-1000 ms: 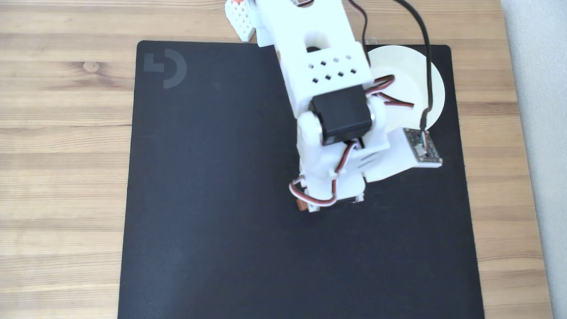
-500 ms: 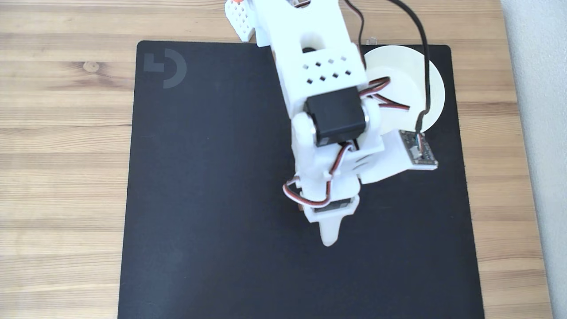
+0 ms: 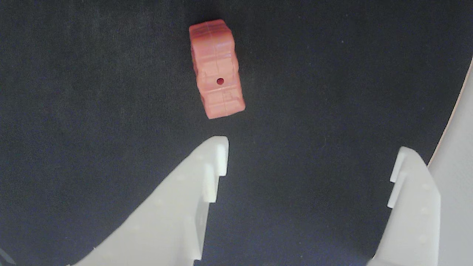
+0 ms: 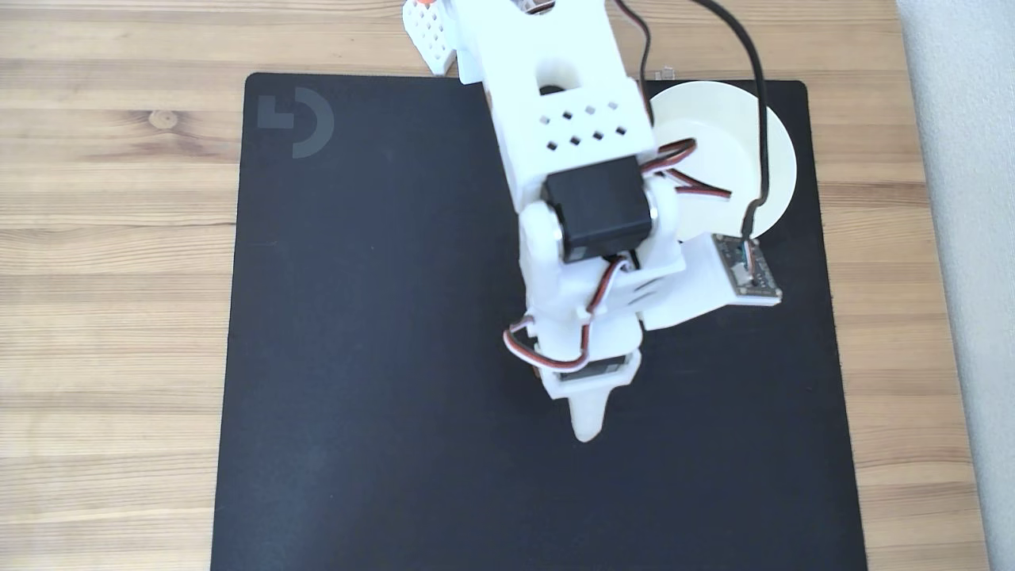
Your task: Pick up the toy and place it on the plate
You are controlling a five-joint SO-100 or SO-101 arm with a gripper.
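The toy (image 3: 217,70) is a small reddish block lying on the black mat, its thin edge with a tiny dark hole facing the wrist view. My gripper (image 3: 311,147) is open, jaws spread wide, with nothing between them. The toy lies just beyond the left fingertip (image 3: 218,147) and touches neither finger. In the fixed view the white arm mostly covers the toy, and one pale finger (image 4: 585,420) pokes out below the wrist. The plate (image 4: 729,127), round and white, sits at the mat's top right, partly behind the arm and its cables.
A black mat (image 4: 381,317) with a grey logo (image 4: 295,120) covers the wooden table (image 4: 111,238). A small circuit board (image 4: 747,270) juts from the wrist's right side. A grey wall strip (image 4: 967,238) runs along the right edge.
The wrist has shifted slightly left, and a white finger has swung into view below it. The reddish sliver seen at the wrist's lower left a second ago is now mostly covered.
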